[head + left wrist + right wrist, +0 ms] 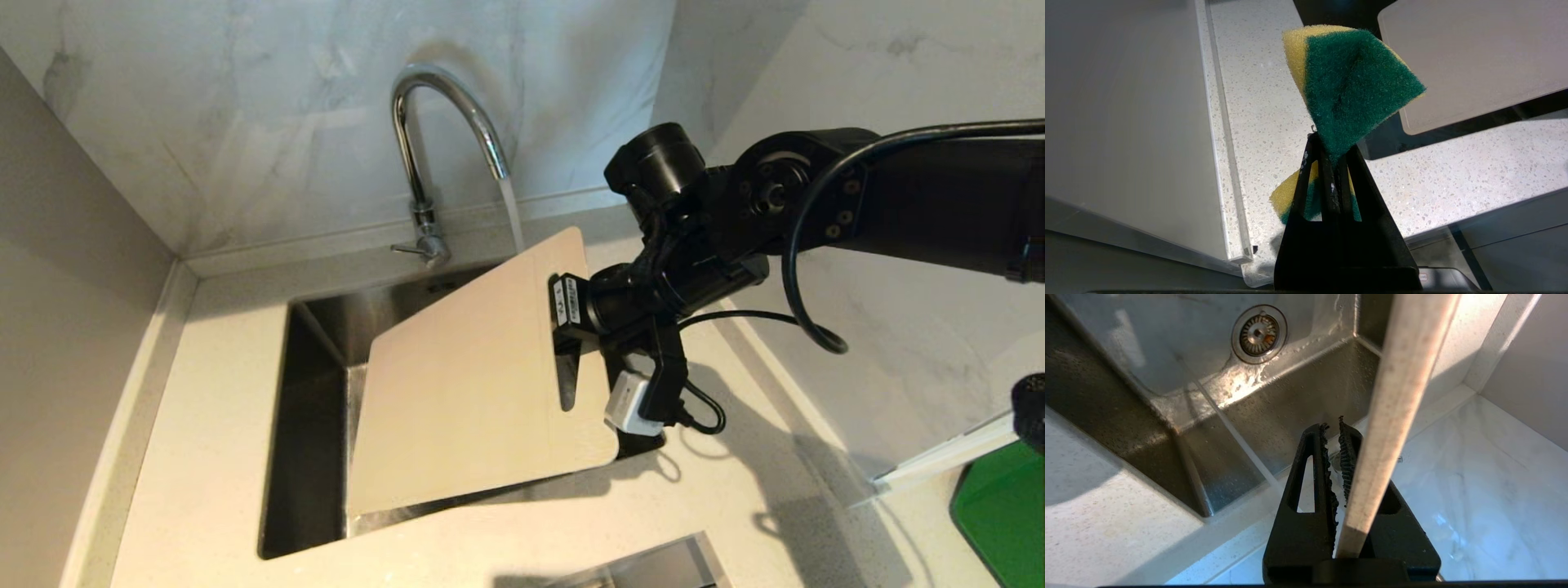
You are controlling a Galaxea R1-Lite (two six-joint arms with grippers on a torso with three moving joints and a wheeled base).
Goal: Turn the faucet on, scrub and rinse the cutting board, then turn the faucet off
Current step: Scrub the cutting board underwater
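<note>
Pale beige, the one cutting board point(473, 384) hangs tilted over the sink point(306, 425), its lower long edge near the sink's front rim and its upper corner near the spout. A thin stream of water point(511, 214) falls from the single chrome faucet point(424, 155) behind the board into the basin; the faucet stands on the worktop's back edge behind the sink, its small side lever point(406, 248) pointing toward the left wall. The right hand point(562, 304) is clamped on the board's short end beside the oblong handle slot point(569, 371); in the right wrist view the board's edge point(1392, 416) runs between its two ribbed fingers point(1347, 457), above the wet steel basin and its one round drain point(1258, 333).

The left hand point(1331, 163) is out of the head view, pinched tight on one green-and-yellow sponge point(1351, 85), held over the speckled pale worktop point(1257, 102) near the sink's front left corner, with a corner of the board point(1474, 57) just beyond it.

Grey-veined marble-look panels point(245, 106) line the back and right walls, a plain beige panel the left. One green item point(1004, 506) lies at the worktop's far right edge.
</note>
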